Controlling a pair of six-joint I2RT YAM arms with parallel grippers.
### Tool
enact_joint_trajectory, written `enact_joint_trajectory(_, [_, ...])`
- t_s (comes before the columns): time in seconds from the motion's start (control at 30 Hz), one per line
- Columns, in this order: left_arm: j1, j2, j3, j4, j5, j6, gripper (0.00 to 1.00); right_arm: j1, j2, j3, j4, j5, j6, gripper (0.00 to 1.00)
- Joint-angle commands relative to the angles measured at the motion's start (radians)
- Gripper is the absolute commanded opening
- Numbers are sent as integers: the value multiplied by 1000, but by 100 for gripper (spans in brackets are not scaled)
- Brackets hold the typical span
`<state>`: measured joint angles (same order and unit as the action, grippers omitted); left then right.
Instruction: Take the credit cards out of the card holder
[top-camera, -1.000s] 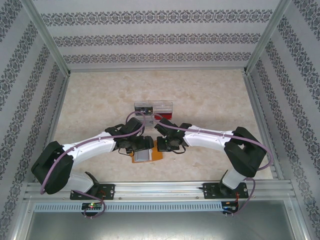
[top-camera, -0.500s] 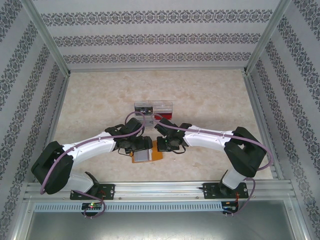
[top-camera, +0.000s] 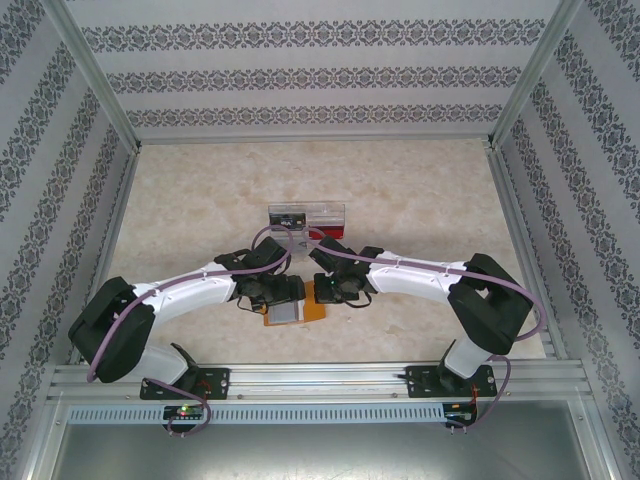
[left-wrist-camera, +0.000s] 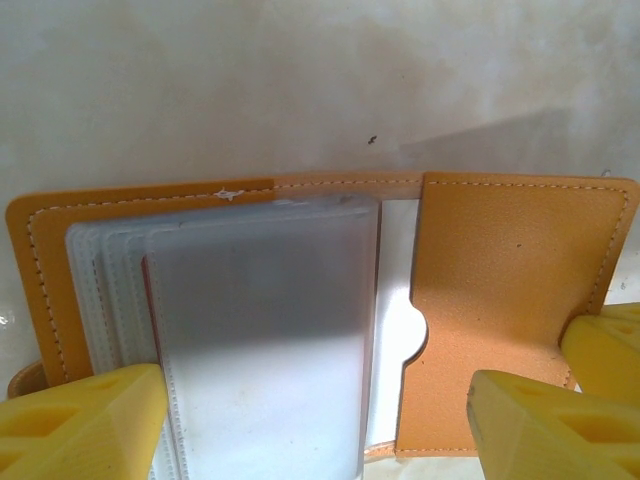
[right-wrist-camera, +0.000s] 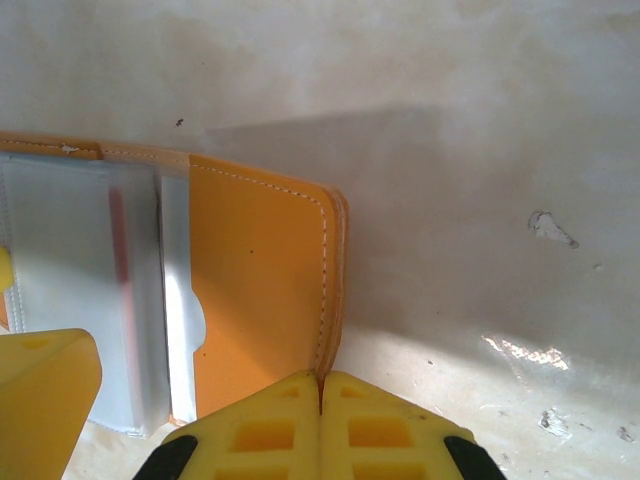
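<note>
The orange-tan card holder lies open on the table near the front edge. Its grey-blue see-through sleeves are stacked on the left half, and the orange pocket flap is on the right. A thin red edge of a credit card shows through the sleeves. My left gripper is open, with one yellow finger on each side of the sleeves and nothing gripped. My right gripper is shut on the stitched right edge of the card holder.
A clear plastic compartment tray stands on the marble-patterned table just behind both grippers. Patterned walls and aluminium posts enclose the table on three sides. Both arms bend inward over the near middle.
The left arm's elbow has shifted slightly inward, while its gripper stays over the card holder. The right arm and the card holder have not moved.
</note>
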<state>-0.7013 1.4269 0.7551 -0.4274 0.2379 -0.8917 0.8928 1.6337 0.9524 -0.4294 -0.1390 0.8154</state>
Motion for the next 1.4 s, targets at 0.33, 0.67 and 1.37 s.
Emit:
enact_joint_trajectory(0.33, [-12, 31, -22, 102, 113, -9, 85, 5, 5, -15, -5, 2, 18, 5])
enact_joint_trajectory(0.67, [-12, -4, -13, 65, 87, 5, 89, 4, 2, -17, -5, 5, 21, 5])
enact_joint_trajectory(1.37, [31, -117, -2, -87, -4, 38, 67, -59, -152, 13, -15, -33, -44, 28])
